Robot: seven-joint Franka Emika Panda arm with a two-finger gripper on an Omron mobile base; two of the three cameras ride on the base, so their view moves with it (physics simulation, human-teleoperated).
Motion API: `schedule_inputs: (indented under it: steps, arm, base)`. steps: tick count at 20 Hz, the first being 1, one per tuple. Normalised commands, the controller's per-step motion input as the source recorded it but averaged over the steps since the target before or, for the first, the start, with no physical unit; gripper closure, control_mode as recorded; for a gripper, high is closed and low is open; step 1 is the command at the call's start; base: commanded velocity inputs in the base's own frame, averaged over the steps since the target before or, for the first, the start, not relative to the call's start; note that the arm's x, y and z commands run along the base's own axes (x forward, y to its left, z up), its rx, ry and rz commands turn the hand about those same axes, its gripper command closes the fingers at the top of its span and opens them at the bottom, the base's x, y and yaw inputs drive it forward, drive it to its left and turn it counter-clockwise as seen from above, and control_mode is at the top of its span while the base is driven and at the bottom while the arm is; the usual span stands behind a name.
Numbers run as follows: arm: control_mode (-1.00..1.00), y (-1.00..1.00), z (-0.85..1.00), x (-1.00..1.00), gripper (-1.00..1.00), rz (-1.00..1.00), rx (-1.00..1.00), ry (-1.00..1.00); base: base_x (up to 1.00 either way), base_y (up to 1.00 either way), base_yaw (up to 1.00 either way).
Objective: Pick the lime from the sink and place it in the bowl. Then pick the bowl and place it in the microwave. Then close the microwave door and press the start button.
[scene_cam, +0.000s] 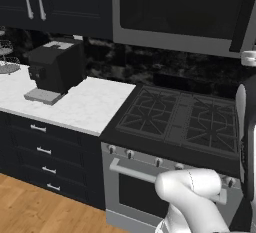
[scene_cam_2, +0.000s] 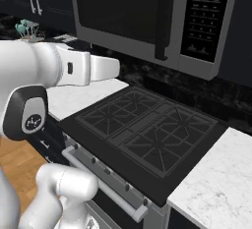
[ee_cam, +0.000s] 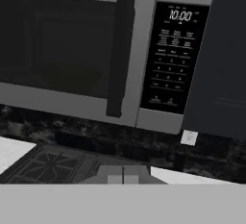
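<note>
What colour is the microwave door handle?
Black: the vertical handle stands dark against the grey microwave door frame. Clearest in the hand view.

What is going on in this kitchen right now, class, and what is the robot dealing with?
The white arm faces the built-in microwave above the stove. The microwave door is shut, its dark handle upright beside the control panel, whose display is lit. The end effector is closed and holds nothing, sitting below the panel and apart from it. No button is being touched, so pressing start looks like what remains.
</note>
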Motion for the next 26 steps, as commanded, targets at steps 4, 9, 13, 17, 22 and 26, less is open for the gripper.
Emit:
schedule_inputs:
  steps: [4,9,13,17,22,26]
  arm:
    - [-1.00,-0.28,0.00,0.43,1.00,-0.04,0.07,-0.07]
    - [-1.00,-0.27,0.00,0.34,1.00,-0.06,0.06,-0.11]
    - [-1.00,-0.20,0.00,0.32,1.00,-0.05,0.08,-0.09]
    - [-1.00,-0.11,0.00,0.32,1.00,-0.04,0.10,-0.02]
    - [-1.00,-0.21,0.00,0.24,1.00,-0.02,0.04,-0.03]
    - [-1.00,-0.27,0.04,0.07,1.00,-0.02,0.06,-0.09]
  base:
    - [0.00,0.00,0.00]
    - [0.00,0.00,0.00]
    - [0.00,0.00,0.00]
    - [0.00,0.00,0.00]
    - [0.00,0.00,0.00]
    - [0.00,0.00,0.00]
